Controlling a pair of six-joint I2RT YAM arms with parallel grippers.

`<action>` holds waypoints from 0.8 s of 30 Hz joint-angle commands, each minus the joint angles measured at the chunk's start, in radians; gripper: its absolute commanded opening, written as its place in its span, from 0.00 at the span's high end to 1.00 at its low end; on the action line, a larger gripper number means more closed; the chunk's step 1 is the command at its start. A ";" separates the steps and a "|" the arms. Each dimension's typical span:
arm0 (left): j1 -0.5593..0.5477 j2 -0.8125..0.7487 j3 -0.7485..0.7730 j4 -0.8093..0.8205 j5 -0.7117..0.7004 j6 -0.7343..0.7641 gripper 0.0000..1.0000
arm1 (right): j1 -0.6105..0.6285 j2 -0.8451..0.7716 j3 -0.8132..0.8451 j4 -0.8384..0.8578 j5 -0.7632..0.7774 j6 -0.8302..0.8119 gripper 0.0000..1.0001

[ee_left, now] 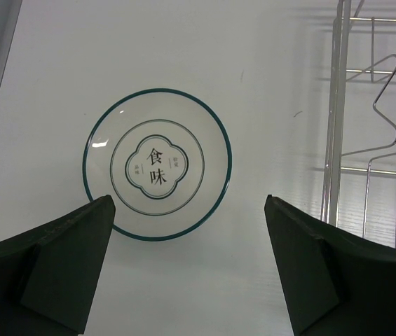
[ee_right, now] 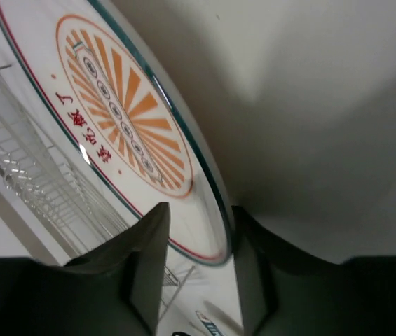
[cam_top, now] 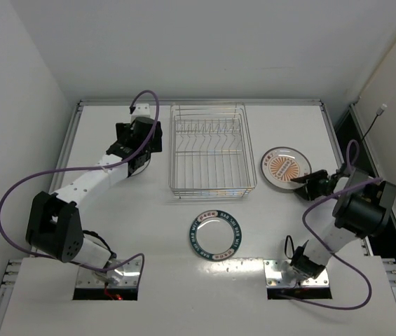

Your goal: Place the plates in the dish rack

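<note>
Top external view: dish rack is sitting mid-bench, its prongs standing upright. Striped plate, white with orange rays, is lying just right of the rack, near it but not touching. Teal-rimmed plate with orange marks is lying flat on the near side of the rack, apart from it. Left pincer is hanging over the spot left of the rack and hiding what is under it from this view. Right pincer is sitting at the striped plate's near-right rim.

Left wrist view: whitish plate, with a thin teal edge line and dark characters in the centre, is lying flat on the bench. The rack's wire wall is off to the right of it, apart. Left pincer is standing wide, holding nothing, fingers hovering above the plate's near edge.

Right wrist view: right pincer is standing narrow, one finger on each side of the striped plate's rim. Cannot tell whether it is actually clamping the rim or just bracketing it. Rack wires are showing beyond the plate.
</note>
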 commanded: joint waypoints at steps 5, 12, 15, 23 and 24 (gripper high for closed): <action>-0.010 -0.028 0.008 0.033 0.007 -0.010 0.14 | 0.053 0.122 0.088 0.123 -0.013 0.064 1.00; -0.010 -0.019 0.008 0.033 -0.002 0.000 0.14 | 0.062 -0.176 0.096 -0.051 0.133 -0.039 1.00; -0.010 -0.019 0.008 0.033 -0.002 0.000 0.14 | 0.140 -0.372 0.215 -0.161 0.331 -0.126 1.00; -0.010 -0.010 0.008 0.033 0.007 0.000 0.14 | 0.586 -0.523 0.490 -0.299 0.863 -0.244 1.00; -0.010 -0.010 0.008 0.033 0.007 0.000 0.14 | 0.629 -0.491 0.527 -0.320 0.911 -0.256 1.00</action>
